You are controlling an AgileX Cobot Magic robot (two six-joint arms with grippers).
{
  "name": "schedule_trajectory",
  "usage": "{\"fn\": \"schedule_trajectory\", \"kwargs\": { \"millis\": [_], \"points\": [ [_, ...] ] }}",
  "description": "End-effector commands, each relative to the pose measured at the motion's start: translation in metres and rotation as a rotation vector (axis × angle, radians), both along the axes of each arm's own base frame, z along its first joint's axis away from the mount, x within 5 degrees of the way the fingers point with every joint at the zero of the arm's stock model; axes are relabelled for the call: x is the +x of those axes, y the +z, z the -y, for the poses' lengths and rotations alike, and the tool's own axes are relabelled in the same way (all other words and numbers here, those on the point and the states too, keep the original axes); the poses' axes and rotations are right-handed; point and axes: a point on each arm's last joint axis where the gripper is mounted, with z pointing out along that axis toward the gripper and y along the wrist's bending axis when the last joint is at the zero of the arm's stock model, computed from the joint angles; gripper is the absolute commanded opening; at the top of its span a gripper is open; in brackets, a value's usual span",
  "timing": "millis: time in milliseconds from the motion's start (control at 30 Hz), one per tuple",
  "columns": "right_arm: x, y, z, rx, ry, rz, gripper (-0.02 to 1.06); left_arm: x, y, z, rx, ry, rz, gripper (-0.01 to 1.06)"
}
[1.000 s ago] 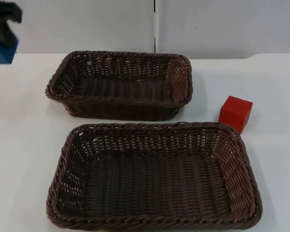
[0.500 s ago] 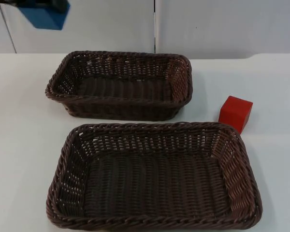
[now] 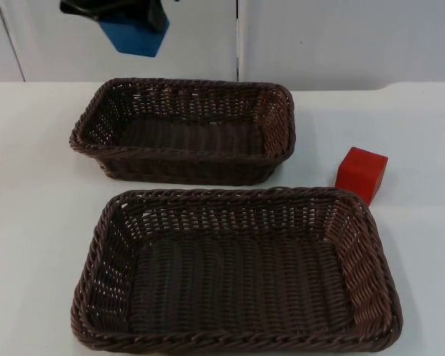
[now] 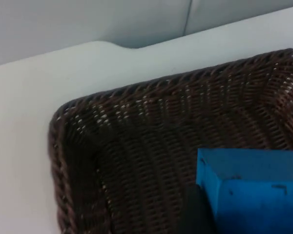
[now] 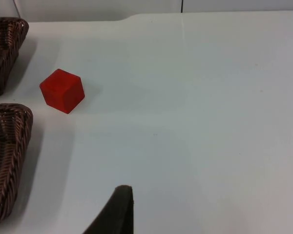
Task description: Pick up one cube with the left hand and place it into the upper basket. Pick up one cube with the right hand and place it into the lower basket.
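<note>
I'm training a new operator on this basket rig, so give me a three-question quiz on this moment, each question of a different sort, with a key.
1. True or false: the blue cube already lies inside the upper basket.
2. Multiple choice: the red cube stands (A) in the lower basket, (B) on the table beside the baskets, (C) in the right gripper.
3. Fill in: the left gripper holds the ____ cube in the air.

Key: 1 false, it is held above the table near the basket's far side. 2 B. 3 blue.

Bright, even light; soft shadows beside the red cube (image 5: 62, 90).
</note>
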Motion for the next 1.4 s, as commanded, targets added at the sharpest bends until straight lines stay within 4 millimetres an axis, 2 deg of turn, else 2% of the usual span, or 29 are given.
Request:
{"fn": "schedule_trajectory", "kwargs": {
  "millis": [0, 500, 700, 867, 900, 1000, 1367],
  "points": [
    [0.0, 0.0, 0.0, -0.008, -0.002, 0.007, 1.05, 0.003, 0.001, 0.008, -0.01, -0.013, 0.007, 0.0],
    [0.0, 0.0, 0.0, -0.008, -0.002, 0.007, 1.05, 0.023, -0.023, 0.016, -0.002, -0.019, 0.004, 0.0],
    [0.0, 0.0, 0.0, -0.008, -0.002, 0.007, 1.05, 0.031, -0.048, 0.018, 0.013, -0.02, -0.017, 0.0],
    [0.0, 0.0, 0.0, -0.008, -0.002, 0.007, 1.05, 0.039, -0.079, 0.02, 0.023, -0.014, -0.039, 0.0],
    [0.0, 0.0, 0.0, -0.008, -0.002, 0.007, 1.05, 0.039, -0.079, 0.02, 0.023, -0.014, -0.039, 0.0],
    [0.0, 0.0, 0.0, -0.008, -0.002, 0.007, 1.05, 0.042, -0.1, 0.021, 0.051, -0.034, -0.065, 0.0],
    [0.0, 0.0, 0.0, -0.008, -0.002, 0.007, 1.05, 0.044, -0.139, 0.021, 0.085, -0.05, -0.129, 0.0]
  ]
}}
